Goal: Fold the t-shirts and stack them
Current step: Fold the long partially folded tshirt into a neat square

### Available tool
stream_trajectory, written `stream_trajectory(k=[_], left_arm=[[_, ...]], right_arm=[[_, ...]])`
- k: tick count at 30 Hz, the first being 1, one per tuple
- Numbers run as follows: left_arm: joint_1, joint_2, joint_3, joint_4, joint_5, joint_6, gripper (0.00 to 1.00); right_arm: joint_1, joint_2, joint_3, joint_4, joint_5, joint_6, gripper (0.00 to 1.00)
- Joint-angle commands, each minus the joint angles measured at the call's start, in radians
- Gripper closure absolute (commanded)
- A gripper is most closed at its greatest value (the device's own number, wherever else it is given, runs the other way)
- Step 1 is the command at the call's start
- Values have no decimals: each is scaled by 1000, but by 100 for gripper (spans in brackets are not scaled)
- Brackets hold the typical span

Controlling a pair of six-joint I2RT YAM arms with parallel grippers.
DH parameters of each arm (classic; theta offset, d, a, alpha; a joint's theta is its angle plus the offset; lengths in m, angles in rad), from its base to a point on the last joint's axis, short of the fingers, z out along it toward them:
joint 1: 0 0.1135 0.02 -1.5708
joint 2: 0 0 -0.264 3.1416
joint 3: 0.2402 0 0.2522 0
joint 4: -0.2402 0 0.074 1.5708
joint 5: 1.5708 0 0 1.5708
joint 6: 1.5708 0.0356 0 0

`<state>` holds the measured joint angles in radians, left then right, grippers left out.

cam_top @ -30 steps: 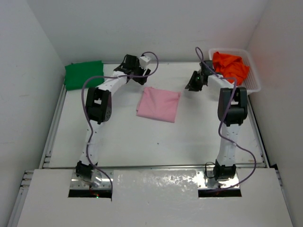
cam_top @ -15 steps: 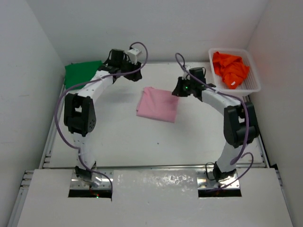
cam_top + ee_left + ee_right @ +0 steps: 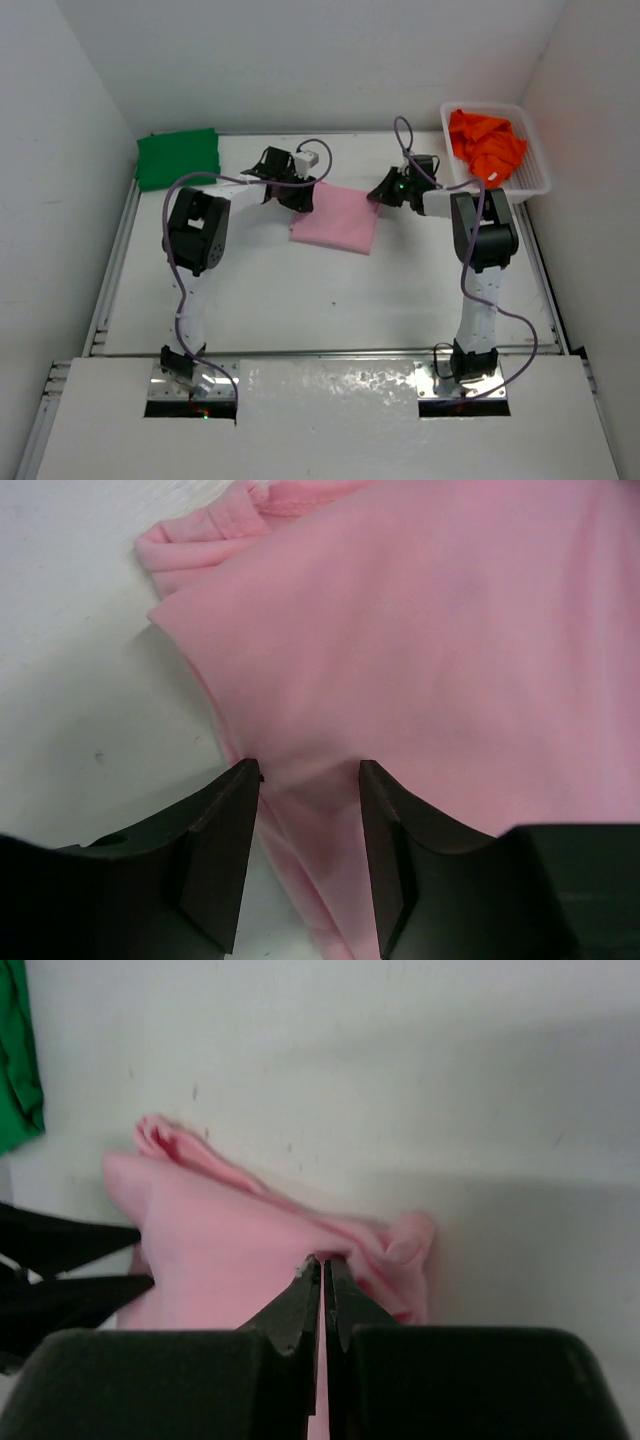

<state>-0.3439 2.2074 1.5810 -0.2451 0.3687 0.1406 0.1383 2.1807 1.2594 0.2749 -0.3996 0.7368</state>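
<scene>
**Both grippers at the pink t-shirt's far edge**

Top view: the pink t-shirt [image 3: 335, 220] lies as a soft, folded, roughly square pad near the middle of the white bench [image 3: 300, 300]. The left gripper [image 3: 300, 195] is at its 11 o'clock corner and the right gripper [image 3: 380, 197] at its 1 o'clock corner. The green t-shirt [image 3: 178, 158] is a flat folded rectangle at 10 o'clock. The orange t-shirt [image 3: 486, 143] sits crumpled in a white lattice basket [image 3: 535, 183] at 2 o'clock.

Left wrist view: smooth matte pink cloth fills the middle and right of the frame, with a rumpled hem at 11 o'clock. The dark fingers stand apart with the shirt's edge between them – I cannot tell whether they squeeze it.

Right wrist view: the fingers are pressed together, pinching a puckered pink fold – layered edges bunch at 9 and 3 o'clock. A strip of green shows at 10 o'clock.
</scene>
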Motion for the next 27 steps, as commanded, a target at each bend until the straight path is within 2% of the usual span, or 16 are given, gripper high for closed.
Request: stream_trajectory(k=[1,5,8,10,12,13,14,16,17,20,22,23,25,27], left_arm=[[9,5,-21,29,-54,-16,57],[9,3,-39,44,-47,-39,57],[9,-11,-41,47,-24,-73,56],[9,-26,-20,20,-28,-93,53],[16,-70,61,-6,-74,-120,49],[16,-81,62,-11,-100,-131,49],[23,-89,110,-20,-164,-175,47],[31,-92,189,-55,-209,-199,46],[39,-92,204,-62,-224,-205,44],[42,-78,226,-65,-252,-205,43],[42,-48,221,-71,-228,-213,41],[40,-34,223,-77,-171,-228,40],[42,7,215,-100,-127,-245,36],[42,23,189,-92,-73,-260,35]], right_arm=[[-23,30,83,115,21,53,100],[-49,105,188,-15,48,12,100],[-55,149,300,-142,64,-84,100],[-55,134,383,-219,93,-135,100],[-55,75,428,-378,146,-204,97],[-55,48,436,-379,181,-226,97],[-55,21,440,-469,221,-261,91],[-55,-34,426,-544,307,-284,84],[-54,-88,411,-590,318,-295,70],[-34,-180,312,-646,323,-310,50],[-7,-209,232,-655,299,-309,45],[1,-231,172,-639,271,-292,37],[23,-240,123,-594,188,-257,34],[41,-234,88,-583,177,-248,33]])
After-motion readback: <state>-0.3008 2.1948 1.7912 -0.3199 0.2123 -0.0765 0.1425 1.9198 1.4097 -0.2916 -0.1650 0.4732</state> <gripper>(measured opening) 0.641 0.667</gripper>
